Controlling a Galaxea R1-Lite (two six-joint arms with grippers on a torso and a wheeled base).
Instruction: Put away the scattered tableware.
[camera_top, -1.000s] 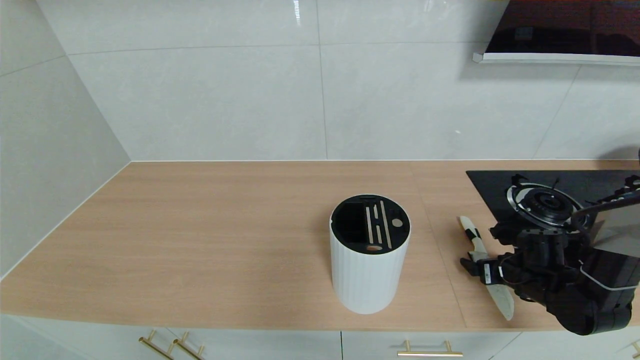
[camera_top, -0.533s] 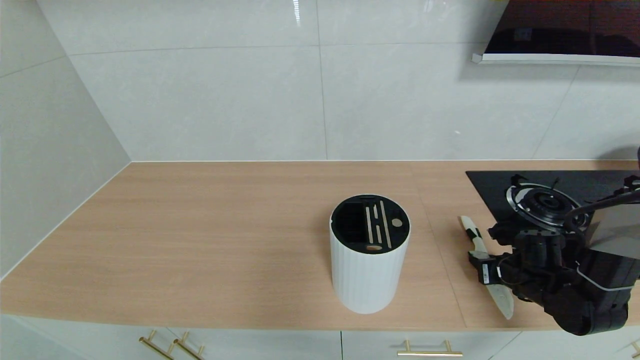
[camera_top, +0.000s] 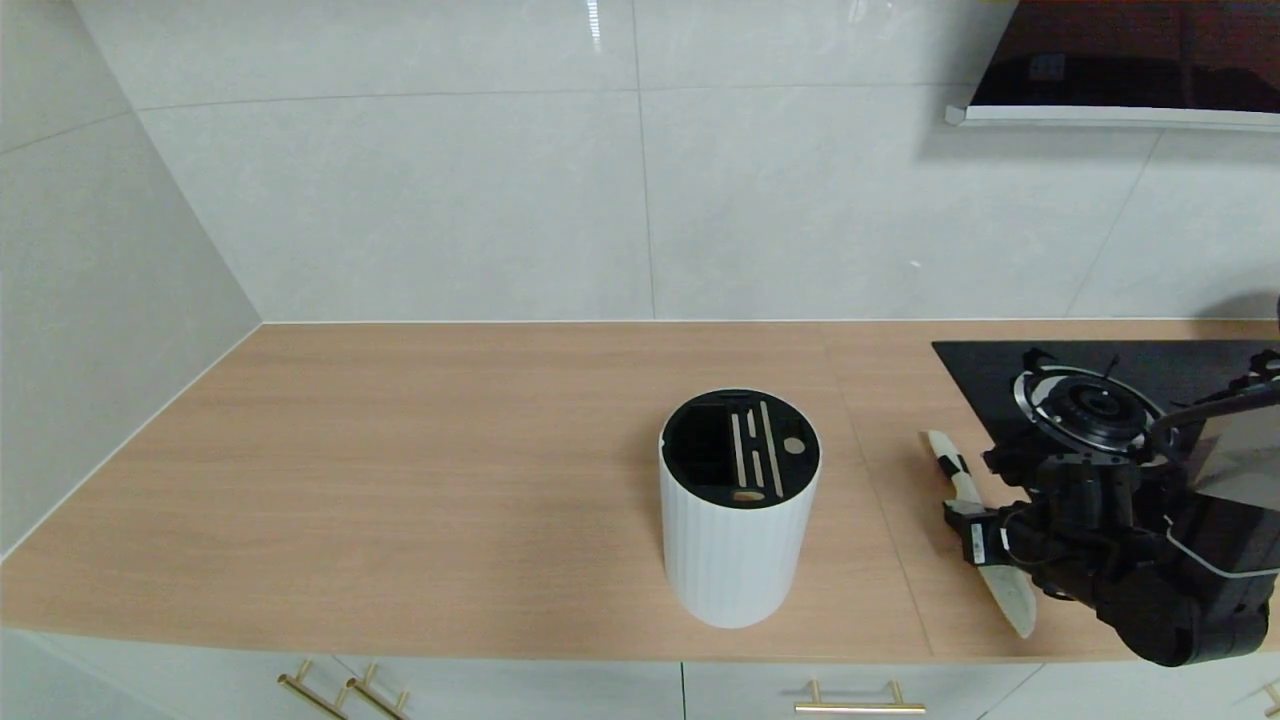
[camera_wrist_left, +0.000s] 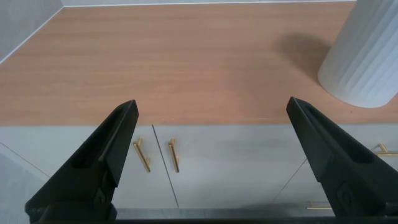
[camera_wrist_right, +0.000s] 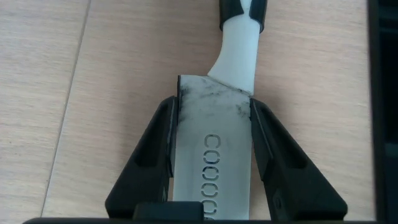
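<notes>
A pale knife (camera_top: 962, 484) with a black-and-white handle lies on the wooden counter, right of the white ribbed knife holder (camera_top: 738, 510) whose black top has slots. My right gripper (camera_top: 985, 545) sits low over the blade near the counter's front edge. In the right wrist view its fingers (camera_wrist_right: 163, 134) press against both edges of the knife (camera_wrist_right: 239, 46) blade just behind the handle, so my right gripper (camera_wrist_right: 214, 104) is shut on it. My left gripper (camera_wrist_left: 211, 107) hangs open in front of the counter, with the holder (camera_wrist_left: 364, 56) off to one side.
A black gas stove (camera_top: 1090, 400) lies at the right, close behind the right arm, with a range hood (camera_top: 1130, 60) above it. Cabinet doors with gold handles (camera_wrist_left: 142, 155) run below the counter's front edge. Bare counter (camera_top: 400, 480) stretches left of the holder.
The right gripper has closed on the knife, and the knife's blade end has shifted a little with it. The holder has stayed put.
</notes>
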